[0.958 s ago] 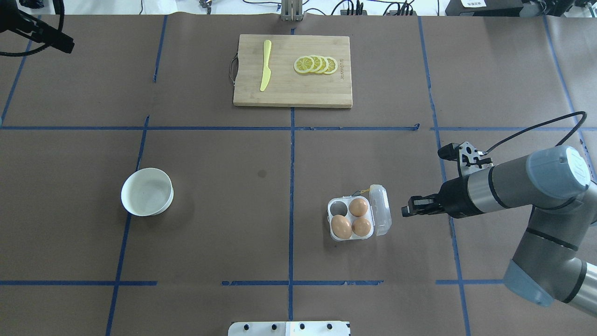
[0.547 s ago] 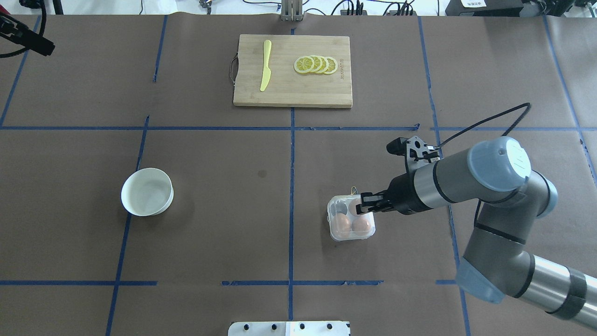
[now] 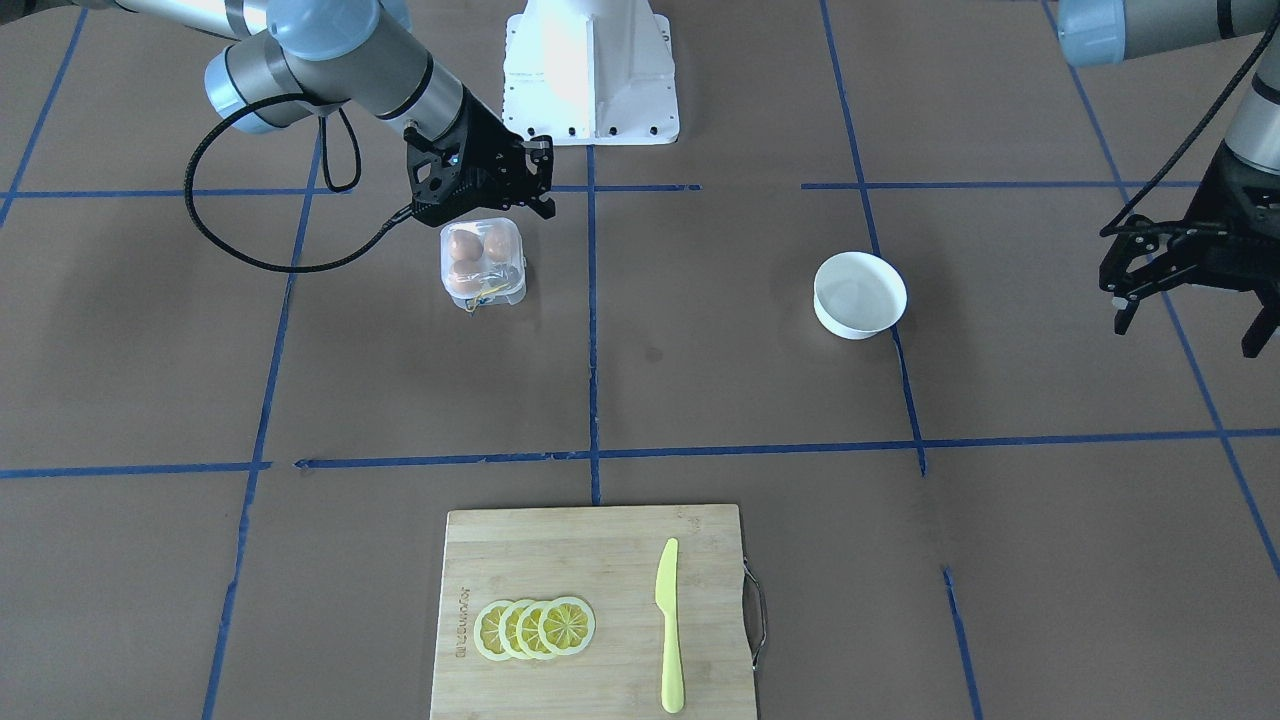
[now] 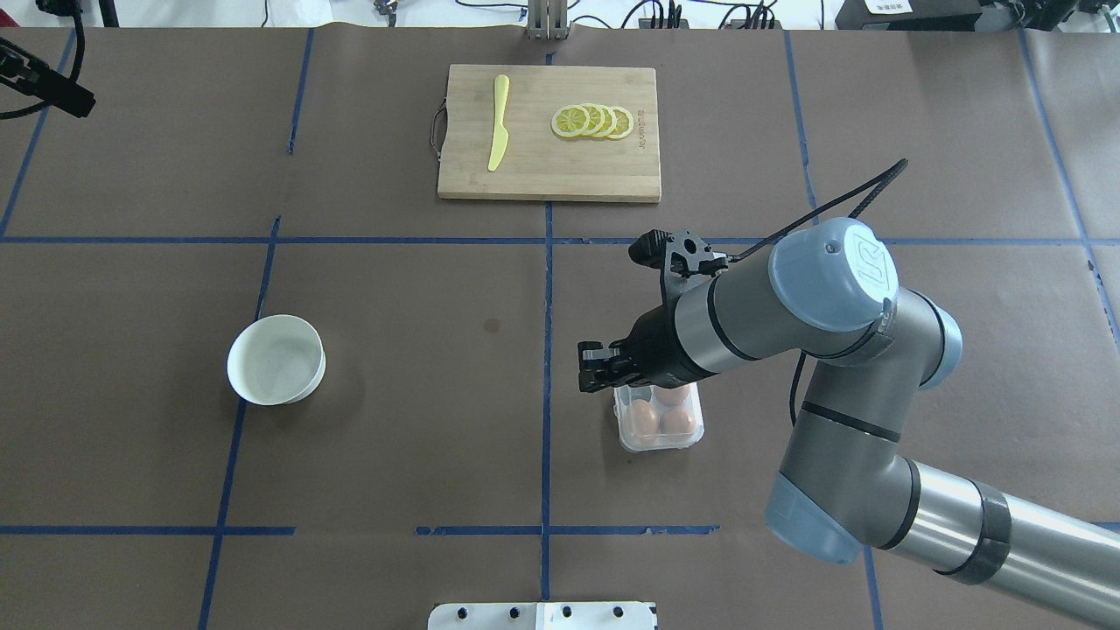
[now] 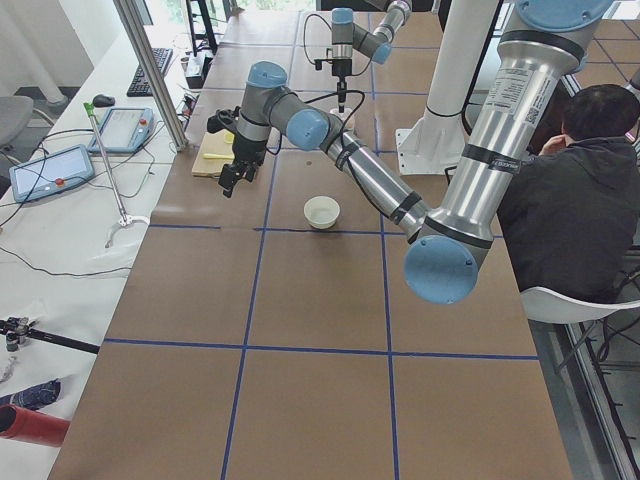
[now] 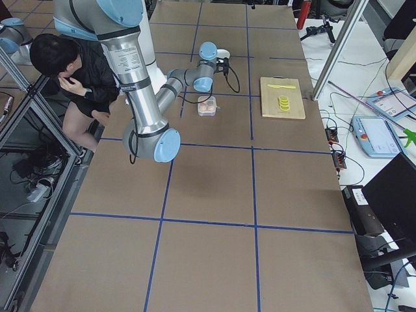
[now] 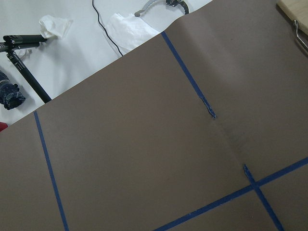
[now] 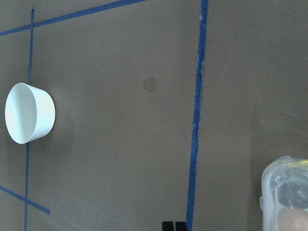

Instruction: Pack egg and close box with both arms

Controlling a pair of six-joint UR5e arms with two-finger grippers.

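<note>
The clear box (image 4: 658,426) stands right of centre with its lid down; the front view (image 3: 483,262) shows three orange-brown eggs (image 3: 497,243) inside it and the yellow string (image 3: 478,297) at its edge. My right gripper (image 4: 588,369) is shut and empty. It hovers just past the box's left edge, and its wrist covers the back of the box. In the right wrist view the box (image 8: 285,190) is at the bottom right. My left gripper (image 3: 1188,318) is open and empty, far off at the table's left end.
A white bowl (image 4: 276,360) stands on the left half of the table. A wooden board (image 4: 549,175) with a yellow knife (image 4: 498,122) and lemon slices (image 4: 592,122) lies at the far middle. A person (image 5: 575,190) sits beside the robot's base.
My right gripper has swept left across the box and the lid, open a second ago, now lies shut over the eggs. My left gripper drew a little further to the left.
</note>
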